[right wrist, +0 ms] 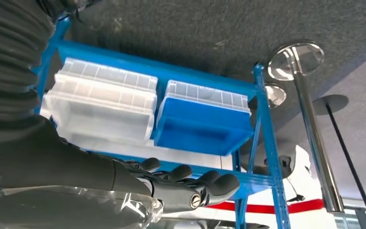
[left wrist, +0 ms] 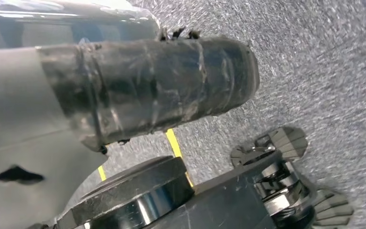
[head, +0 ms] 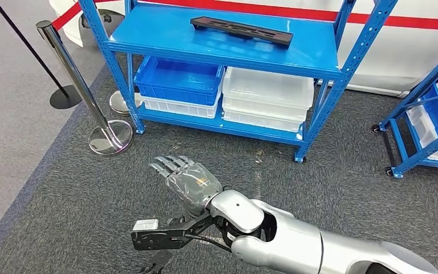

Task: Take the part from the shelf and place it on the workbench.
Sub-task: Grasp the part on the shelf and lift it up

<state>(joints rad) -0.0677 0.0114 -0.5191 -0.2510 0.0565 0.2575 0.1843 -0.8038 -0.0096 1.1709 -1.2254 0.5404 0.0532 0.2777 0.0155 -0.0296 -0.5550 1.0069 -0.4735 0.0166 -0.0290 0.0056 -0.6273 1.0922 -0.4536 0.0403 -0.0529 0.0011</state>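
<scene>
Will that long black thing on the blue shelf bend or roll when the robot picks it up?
The black part looks flat and rigid, so probably neither. Being long, it may tip if held near one end. The right hand is open, short of it.

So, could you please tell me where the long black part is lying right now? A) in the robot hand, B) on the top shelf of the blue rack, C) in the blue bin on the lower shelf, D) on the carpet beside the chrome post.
B: the black part lies flat on the rack's top shelf, while the right robot hand holds nothing.
</scene>
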